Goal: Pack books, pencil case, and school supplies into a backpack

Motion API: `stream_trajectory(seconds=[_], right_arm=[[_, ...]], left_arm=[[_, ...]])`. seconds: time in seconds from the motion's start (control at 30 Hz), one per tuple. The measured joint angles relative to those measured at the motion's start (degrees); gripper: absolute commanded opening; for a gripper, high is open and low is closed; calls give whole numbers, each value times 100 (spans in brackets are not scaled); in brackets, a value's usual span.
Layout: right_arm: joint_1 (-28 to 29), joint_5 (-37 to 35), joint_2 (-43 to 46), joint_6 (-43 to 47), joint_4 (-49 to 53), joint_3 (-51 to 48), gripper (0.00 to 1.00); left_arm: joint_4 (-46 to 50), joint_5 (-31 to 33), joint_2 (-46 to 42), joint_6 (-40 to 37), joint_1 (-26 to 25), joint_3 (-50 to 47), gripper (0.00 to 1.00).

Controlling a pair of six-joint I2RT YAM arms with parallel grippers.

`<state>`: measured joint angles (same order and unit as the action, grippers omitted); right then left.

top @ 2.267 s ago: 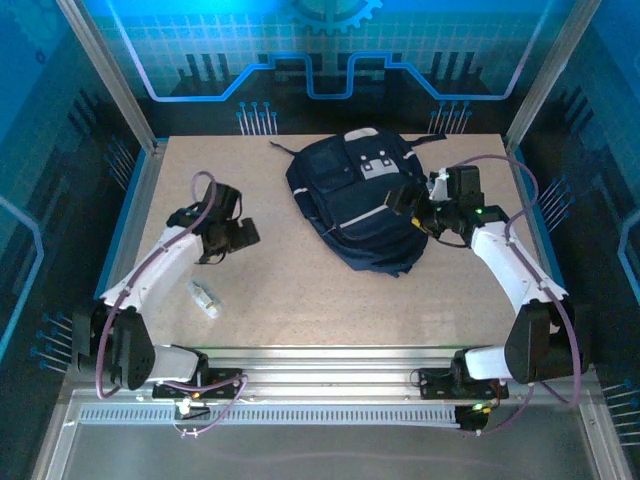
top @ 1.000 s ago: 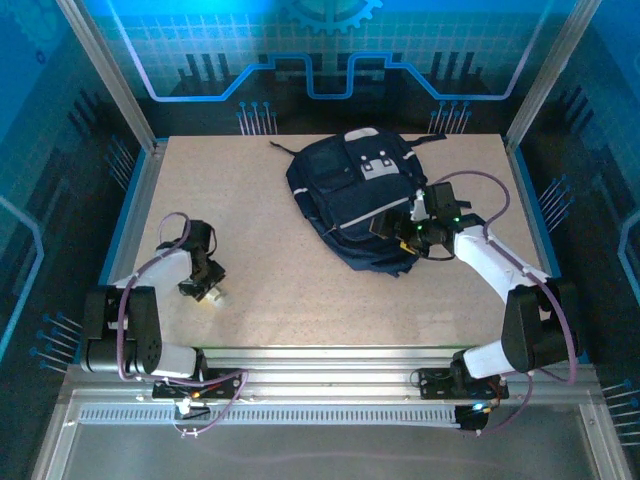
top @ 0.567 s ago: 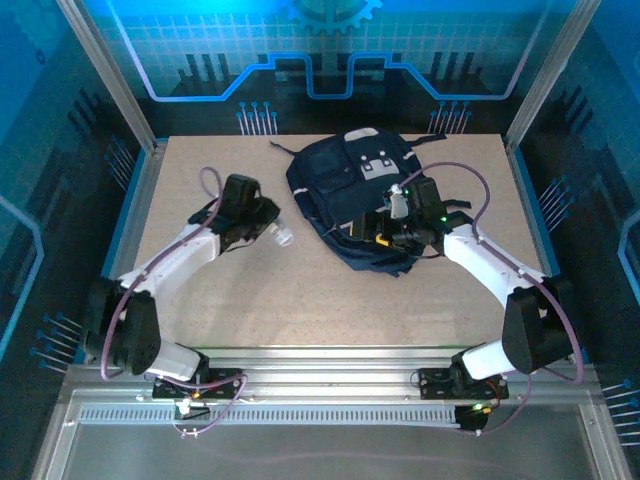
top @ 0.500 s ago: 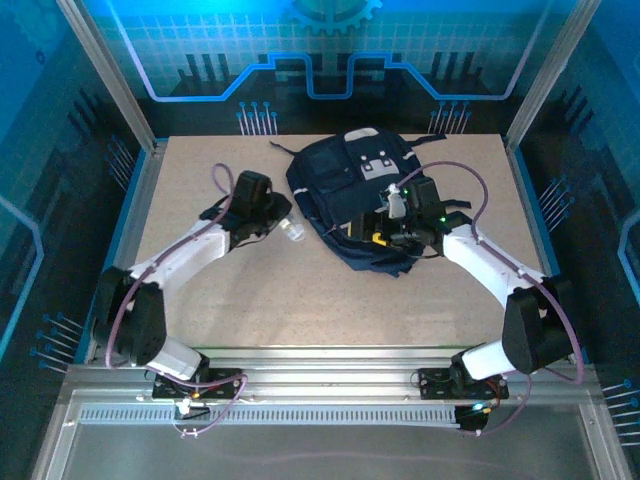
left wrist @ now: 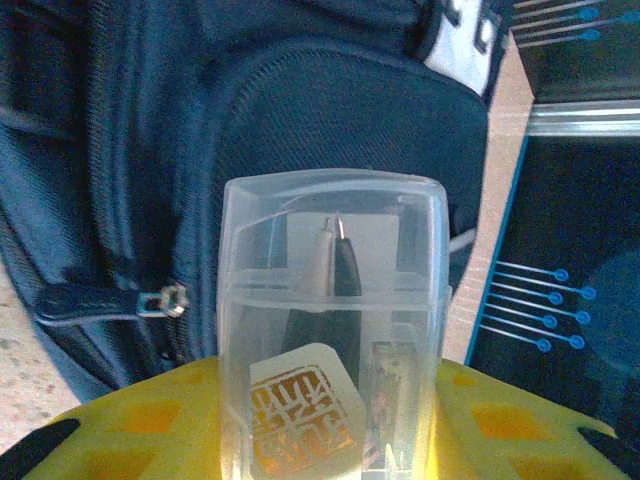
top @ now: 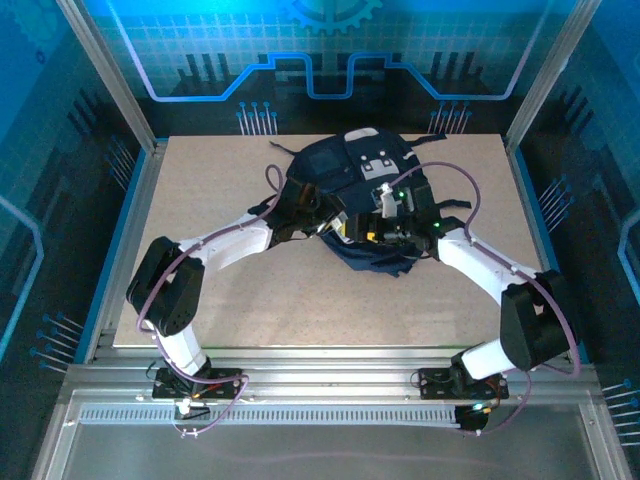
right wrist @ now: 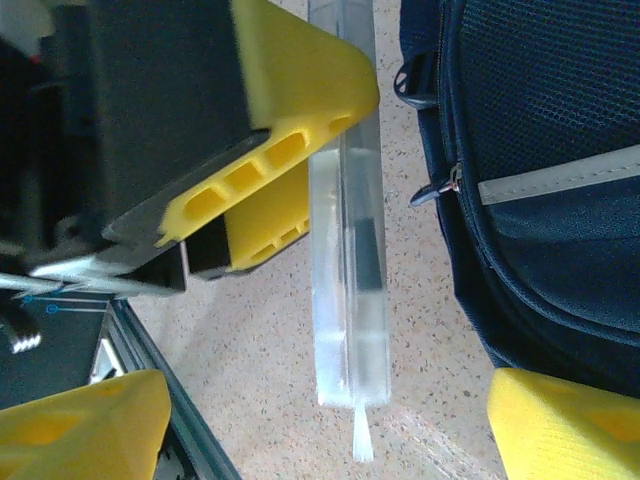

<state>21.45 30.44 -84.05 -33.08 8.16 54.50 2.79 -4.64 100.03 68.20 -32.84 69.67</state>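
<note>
backpack [top: 345,165]: lay at the far middle of the table [top: 200,180], same spot as in the earlier frames.
supplies box [left wrist: 333,330]: small clear plastic case with a dark pen-like tip and a printed label inside; it was held off the table right against the backpack's near-left side, by a zipper pull [left wrist: 170,298].
change, box: a couple of seconds before, it lay on the table near the left arm's base; half a second before, it was carried over bare table, close to the backpack's left edge; it then reached the backpack.
change, left arm: stretched further right and met the right gripper at the backpack's near edge.
change, right arm: stayed at that near edge, barely shifted.
left gripper [top: 322,218]: yellow fingers [left wrist: 130,420] clamped on the box's two sides, the box standing up between them.
right gripper [right wrist: 320,425]: fingers [right wrist: 85,425] apart, gripping nothing; the box's lower end hung between them in the right wrist view, no contact visible.
right gripper position: just beside the left gripper, the backpack at its side.
</note>
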Motion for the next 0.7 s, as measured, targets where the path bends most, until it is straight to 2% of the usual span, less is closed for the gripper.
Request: stream_trajectory(seconds=[0.13, 0.37, 0.43, 0.5, 0.63, 0.7], right_arm=[[4, 2, -162, -90, -114, -17, 65], [33, 142, -492, -273, -319, -11, 26], [63, 168, -511, -267, -352, 0, 19], [61, 177, -525, -321, -354, 0, 10], [48, 179, -535, -319, -330, -4, 6], [-11, 201, -531, -326, -315, -17, 6]], left_arm=[[-94, -87, 0, 116, -92, 4, 42], [-179, -181, 13, 247, -203, 4, 46], [-181, -184, 52, 249, -203, 2, 50], [-175, -199, 57, 262, -203, 2, 65], [-260, -358, 57, 131, -227, 4, 99], [-166, -382, 57, -92, -227, 70, 99]])
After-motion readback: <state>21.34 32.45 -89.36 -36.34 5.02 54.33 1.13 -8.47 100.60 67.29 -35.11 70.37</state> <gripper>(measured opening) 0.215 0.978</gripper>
